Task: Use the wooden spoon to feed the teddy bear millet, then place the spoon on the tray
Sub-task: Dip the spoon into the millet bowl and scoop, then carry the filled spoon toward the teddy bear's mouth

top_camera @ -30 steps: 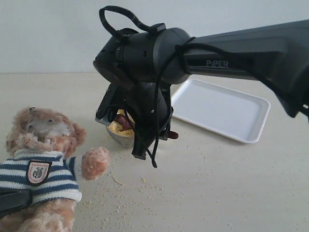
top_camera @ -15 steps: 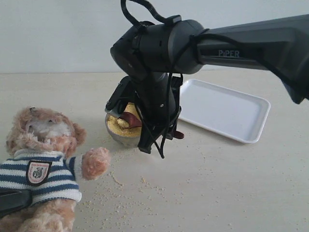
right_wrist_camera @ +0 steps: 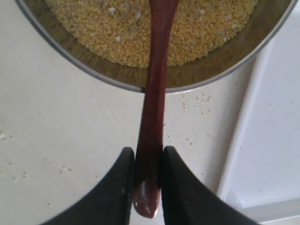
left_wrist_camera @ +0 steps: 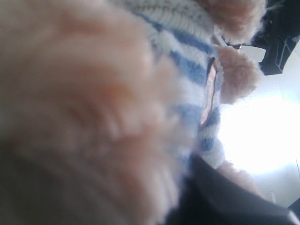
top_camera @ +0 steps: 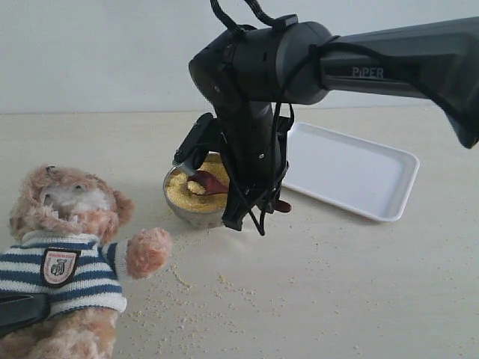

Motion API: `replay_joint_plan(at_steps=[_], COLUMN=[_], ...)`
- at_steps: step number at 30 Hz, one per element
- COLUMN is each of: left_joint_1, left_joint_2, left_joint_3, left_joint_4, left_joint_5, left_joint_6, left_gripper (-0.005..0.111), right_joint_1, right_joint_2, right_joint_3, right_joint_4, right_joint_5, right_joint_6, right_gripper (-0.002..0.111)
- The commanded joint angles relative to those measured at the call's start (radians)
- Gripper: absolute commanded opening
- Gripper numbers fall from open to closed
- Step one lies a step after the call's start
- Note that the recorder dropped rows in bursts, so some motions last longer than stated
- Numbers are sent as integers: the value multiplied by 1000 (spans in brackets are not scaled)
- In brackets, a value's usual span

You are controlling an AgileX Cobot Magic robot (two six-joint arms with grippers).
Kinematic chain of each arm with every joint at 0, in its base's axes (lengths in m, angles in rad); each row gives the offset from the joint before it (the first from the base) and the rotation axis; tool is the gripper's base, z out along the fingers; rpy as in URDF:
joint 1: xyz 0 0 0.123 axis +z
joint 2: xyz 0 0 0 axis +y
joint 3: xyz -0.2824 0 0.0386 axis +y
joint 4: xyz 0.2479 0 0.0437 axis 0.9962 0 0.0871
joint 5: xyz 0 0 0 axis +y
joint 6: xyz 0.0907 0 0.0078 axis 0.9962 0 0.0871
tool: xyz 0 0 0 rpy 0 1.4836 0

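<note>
**Spoon in the millet, bear off toward the table's near-left corner**

The table (top_camera: 337,284) carries everything. The right arm (top_camera: 404,63) reaches in over it from the right edge and bends down above the middle. The teddy bear (top_camera: 67,247) sits at the near-left corner as the exterior view shows it, face up and one paw stretched toward the centre. It lies well apart from the spoon, so the feeding move has to travel leftward and toward the near edge. The tray (top_camera: 352,172) lies toward the far right, just beside the metal bowl (top_camera: 179,213) on the side away from the bear. The millet (top_camera: 183,193) fills that bowl.

The wooden spoon (right_wrist_camera: 157,70) runs with its long axis across the bowl's rim, scoop end down in the grains and handle reaching out toward the tray side. The right gripper (right_wrist_camera: 148,155) pinches the handle near its tail end, fingers pressed against both sides.

The left gripper (top_camera: 19,313) is a dark shape at the bear's lower body. Its wrist view is smothered in fur and striped shirt, so I cannot tell how its jaws stand. Loose grains (top_camera: 202,299) speckle the table between bowl and bear. Nothing solid blocks that path, though the bear's raised paw sits closest to it.
</note>
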Motion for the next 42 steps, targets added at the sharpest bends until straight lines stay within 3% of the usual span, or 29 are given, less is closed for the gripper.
replay_joint_plan(at_steps=[1,6,21,26,32,42], left_joint_1=[4,4,4,4,4,4], left_joint_2=[-7,-7,-7,-7,-7,-7], left_joint_3=[0,0,0,0,0,0], left_joint_4=[-25,-25,-25,-25,-25,-25], left_joint_5=[20,20,20,20,20,20], left_joint_6=[8,8,8,8,8,8], left_gripper=[5,5,5,5,5,5], right_joint_1=[-41,-115,-129,-72,66,128], right_joint_2=[-14,-42,-134,-208,-260,-340], right_joint_3=[-4,-6,-6,-5,-5,-5], right_joint_4=[21,234,395,394,359,333], right_joint_5=[4,4,4,4,4,4], right_joint_6=[13,0,-22,-51,-26,17], right_gripper=[0,0,0,0,0,0])
